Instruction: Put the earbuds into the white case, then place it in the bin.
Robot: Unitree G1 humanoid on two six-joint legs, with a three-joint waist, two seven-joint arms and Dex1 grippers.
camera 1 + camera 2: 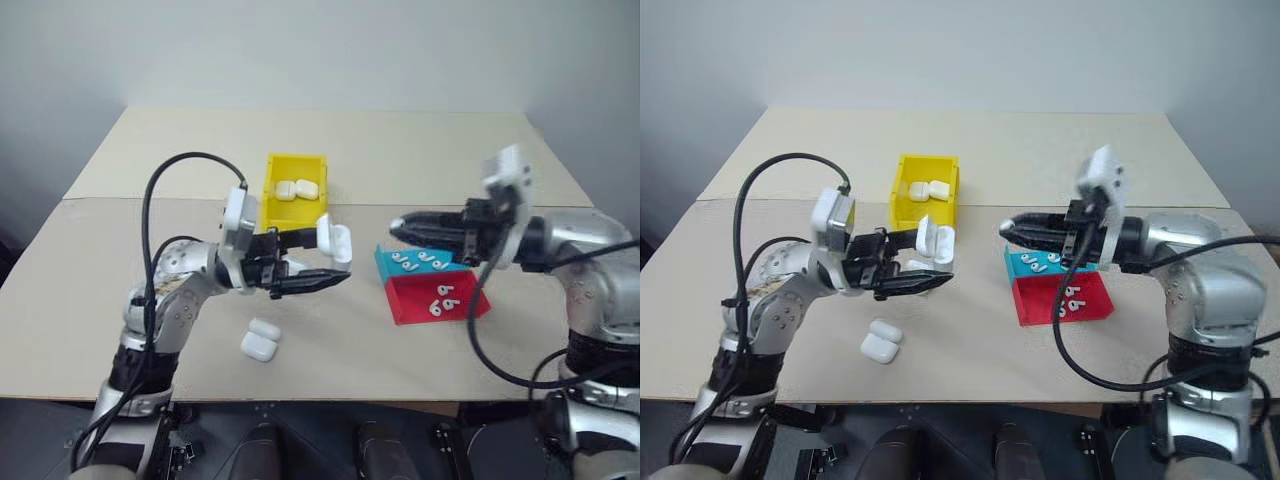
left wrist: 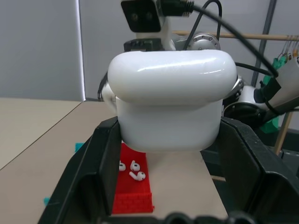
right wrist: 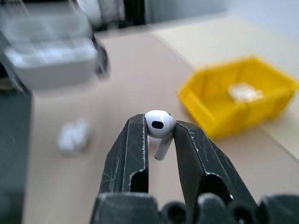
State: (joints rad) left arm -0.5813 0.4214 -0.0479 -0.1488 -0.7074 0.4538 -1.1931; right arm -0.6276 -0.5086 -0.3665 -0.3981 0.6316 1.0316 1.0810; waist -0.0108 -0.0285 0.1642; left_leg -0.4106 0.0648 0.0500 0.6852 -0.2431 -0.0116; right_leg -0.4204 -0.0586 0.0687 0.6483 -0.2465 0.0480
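Left eye view, mid-task, left to right: left pincer clamped on white case, lid up, above worktop; right pincer pinching one earbud, level, nearby. Insertion, closing, bin drop judged pending.

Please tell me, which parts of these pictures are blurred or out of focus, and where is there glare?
Right wrist view: the earbud between the right gripper fingers is sharp, while the yellow bin and the white case behind are blurred. Left wrist view: a glare streak lies on the case lid held by the left gripper. Left eye view: the right wrist camera housing is smeared.
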